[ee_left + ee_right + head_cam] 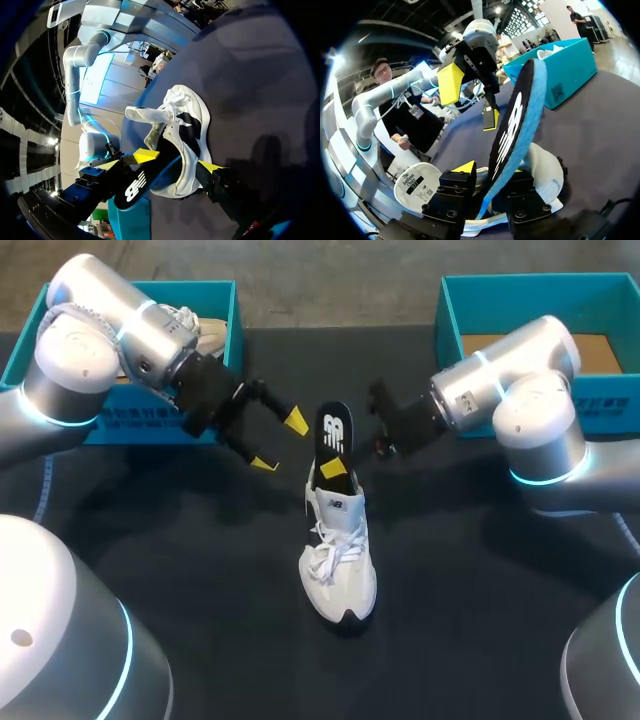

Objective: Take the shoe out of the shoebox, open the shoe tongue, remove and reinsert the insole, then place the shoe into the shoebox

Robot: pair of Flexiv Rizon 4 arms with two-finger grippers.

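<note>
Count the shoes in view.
2. One white shoe stands mid-table, insole sticking out of it; a second shoe lies in the left box, partly hidden behind the left arm. Right box shows none.

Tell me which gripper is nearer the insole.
Right. The right gripper holds the insole between its fingers; the left gripper hangs open beside it, not touching.

Black matte bench [480, 580], teal box [205, 286] at the far left edge, pale laced shoe [205, 335] lying inside it.
</note>
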